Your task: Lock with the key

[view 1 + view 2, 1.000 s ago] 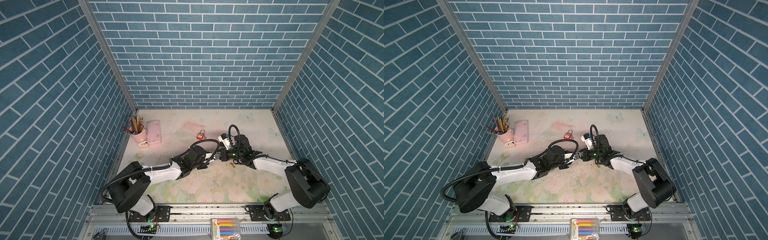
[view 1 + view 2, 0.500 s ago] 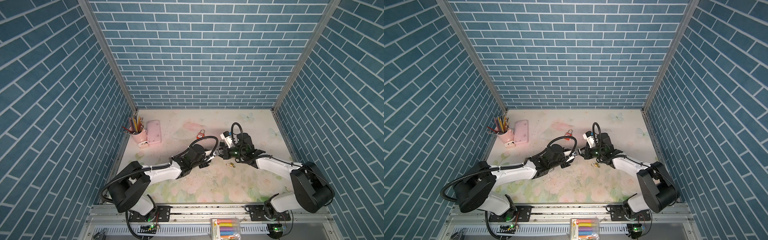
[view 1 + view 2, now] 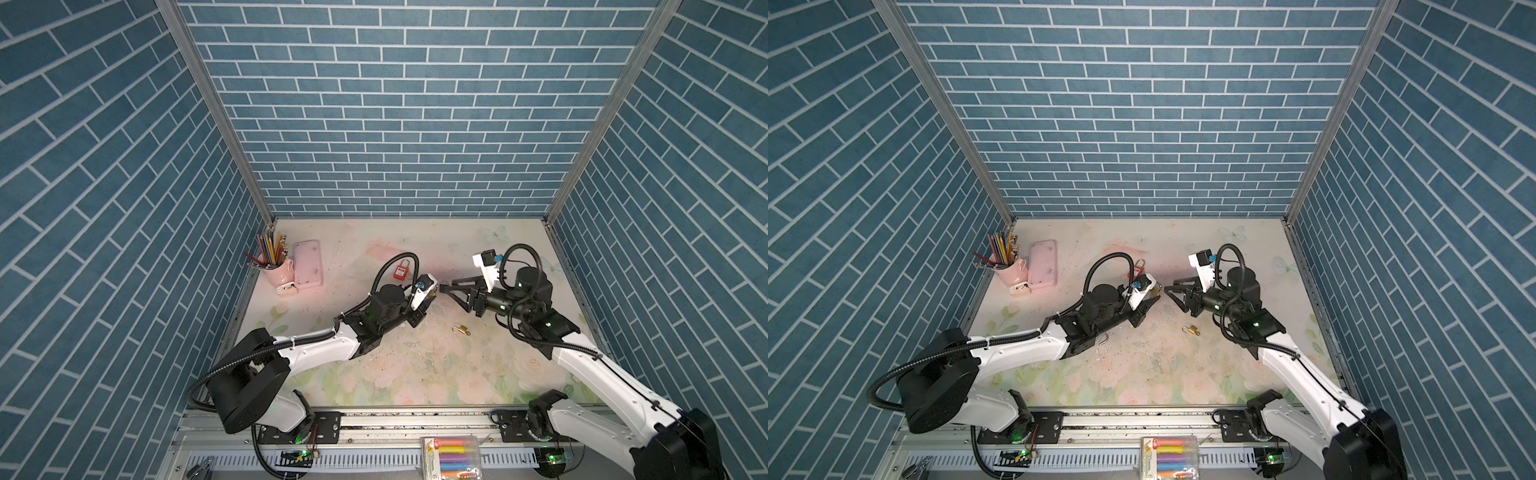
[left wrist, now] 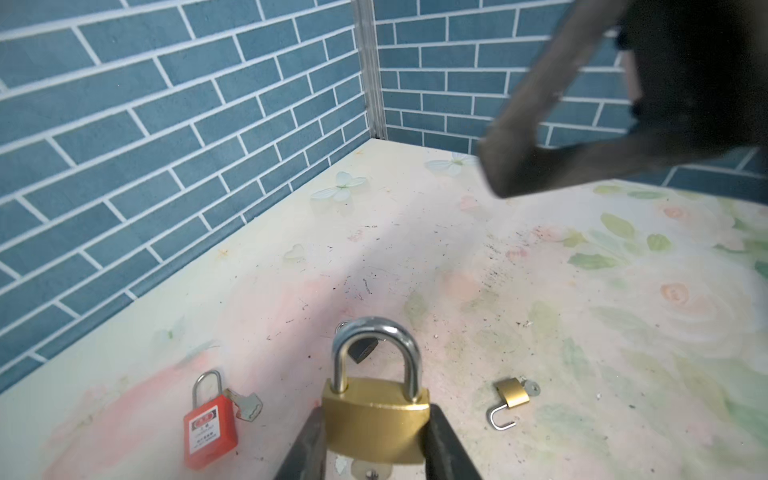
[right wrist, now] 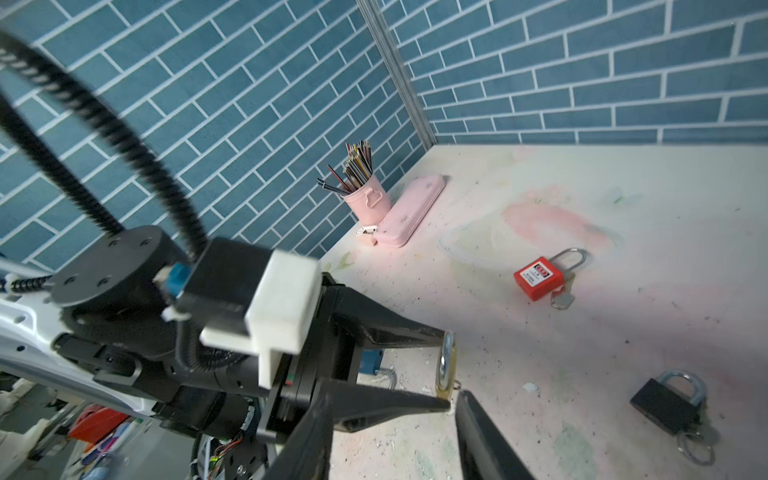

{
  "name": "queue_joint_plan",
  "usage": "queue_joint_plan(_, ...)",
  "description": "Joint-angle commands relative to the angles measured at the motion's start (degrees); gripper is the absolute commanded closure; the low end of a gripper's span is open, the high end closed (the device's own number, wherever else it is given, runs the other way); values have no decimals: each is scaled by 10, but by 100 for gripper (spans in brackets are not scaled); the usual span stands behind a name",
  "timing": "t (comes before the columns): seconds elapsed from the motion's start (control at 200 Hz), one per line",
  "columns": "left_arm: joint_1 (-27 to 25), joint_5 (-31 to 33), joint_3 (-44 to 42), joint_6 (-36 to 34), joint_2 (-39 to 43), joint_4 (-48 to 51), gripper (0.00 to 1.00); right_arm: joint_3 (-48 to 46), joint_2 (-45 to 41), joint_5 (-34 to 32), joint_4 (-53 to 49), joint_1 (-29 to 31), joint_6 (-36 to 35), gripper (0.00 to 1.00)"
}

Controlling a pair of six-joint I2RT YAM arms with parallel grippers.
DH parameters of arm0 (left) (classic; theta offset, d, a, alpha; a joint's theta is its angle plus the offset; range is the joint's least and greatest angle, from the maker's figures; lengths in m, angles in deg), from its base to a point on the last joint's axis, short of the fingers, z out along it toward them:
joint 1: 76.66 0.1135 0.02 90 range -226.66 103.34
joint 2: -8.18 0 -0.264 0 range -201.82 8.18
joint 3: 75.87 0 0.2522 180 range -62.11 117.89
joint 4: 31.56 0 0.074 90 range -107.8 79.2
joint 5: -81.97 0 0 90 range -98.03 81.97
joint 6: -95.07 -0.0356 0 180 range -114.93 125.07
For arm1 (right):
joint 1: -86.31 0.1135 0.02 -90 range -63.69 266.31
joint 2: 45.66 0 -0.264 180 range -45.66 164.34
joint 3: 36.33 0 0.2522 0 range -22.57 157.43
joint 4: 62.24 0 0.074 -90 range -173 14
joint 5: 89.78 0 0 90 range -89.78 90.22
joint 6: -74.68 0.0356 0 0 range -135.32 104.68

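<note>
While the clock is read on the top views with 12 at the back wall, the bench (image 3: pixel 415 374) fills the floor of the blue-brick booth. Both arms reach toward its middle, one from 7 o'clock and one from 5.

The left claw (image 3: pixel 432 294) sits near the centre, pinching a brass lock (image 4: pixel 376 419) by the two sides of its body. In the left wrist view the shackle points up, with both legs seated in the body. The right claw (image 3: pixel 444 288) faces it from 3 o'clock, spread wide and holding nothing. A narrow gap shows between the two claws in both top views.

At 10 o'clock, by the left wall, a pink case (image 3: pixel 308 266) lies flat, with a pink cup (image 3: pixel 276 270) of pencils just beside it.

The red lock (image 3: pixel 401 272) lies at 11 o'clock of the left claw, shackle shut, a flat key (image 4: pixel 248 406) against its side. A black lock (image 5: pixel 665 401) lies on the bench with a key ring touching it. The small lock (image 3: pixel 461 330) lies at 4 o'clock of the left claw, between the arms, shackle swung open.

The key (image 4: pixel 371 469) shows as a pale head under the brass lock's base.
</note>
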Motion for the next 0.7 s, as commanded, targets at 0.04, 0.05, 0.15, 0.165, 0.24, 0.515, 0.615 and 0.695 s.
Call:
queue_joint_plan(0.04,3,35,21,180,29,13,100,-80,-39,-38,112,0,7,52)
queue_joint_plan(0.05,4,38,23,190,30,16,100,-87,-40,-40,119,0,8,52)
queue_joint_plan(0.15,11,76,42,306,37,55,100,-124,-46,-57,167,0,15,53)
queue_joint_plan(0.165,13,83,45,327,38,63,100,-128,-46,-58,172,0,16,53)
queue_joint_plan(0.24,21,108,64,441,39,120,100,-142,-35,-60,192,3,22,54)
queue_joint_plan(0.515,62,34,3,706,29,66,100,-115,64,-53,214,50,30,57)
queue_joint_plan(0.615,68,24,-1,742,27,73,100,-93,106,-55,220,67,30,58)
queue_joint_plan(0.695,74,18,-5,764,26,76,100,-79,140,-55,234,80,31,60)
